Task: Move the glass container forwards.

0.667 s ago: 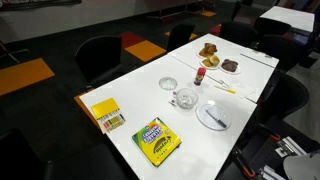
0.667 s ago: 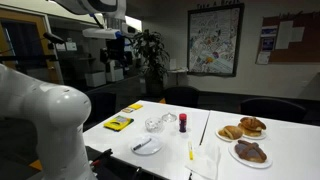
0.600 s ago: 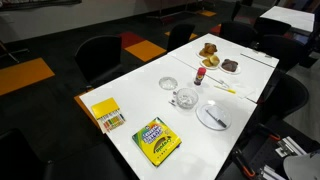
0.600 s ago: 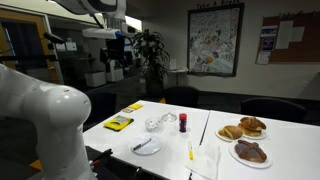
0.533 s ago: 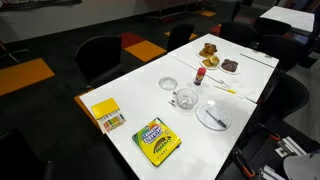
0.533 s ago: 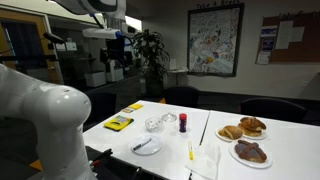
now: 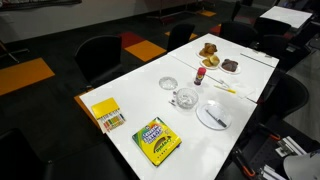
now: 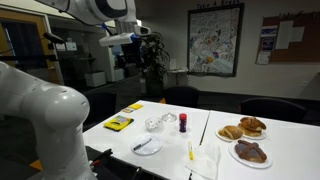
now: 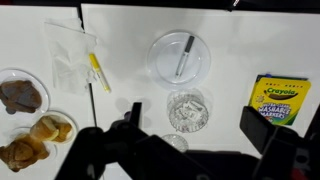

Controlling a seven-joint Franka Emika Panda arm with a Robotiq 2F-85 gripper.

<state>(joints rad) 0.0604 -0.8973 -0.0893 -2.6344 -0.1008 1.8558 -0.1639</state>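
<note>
The glass container [image 7: 184,98] is a small squat clear jar standing near the middle of the white table [image 7: 130,100]. It also shows in the other exterior view [image 8: 155,123] and in the wrist view [image 9: 187,110]. My gripper [image 9: 198,123] is open and empty, its two dark fingers spread wide. It hangs high above the table, roughly over the jar. In an exterior view the gripper [image 8: 134,62] is far above the table.
A shallow clear dish [image 7: 168,84] lies beside the jar. A white plate [image 7: 212,115] holds a dark marker [image 9: 185,55]. Also on the table are a crayon box [image 7: 157,140], a yellow box [image 7: 105,113], a red bottle [image 7: 200,75], a yellow marker [image 9: 98,72] and pastry plates [image 7: 209,50]. Chairs surround the table.
In an exterior view the arm and gripper have swung to the right, still high above the table. The things on the table have not moved.
</note>
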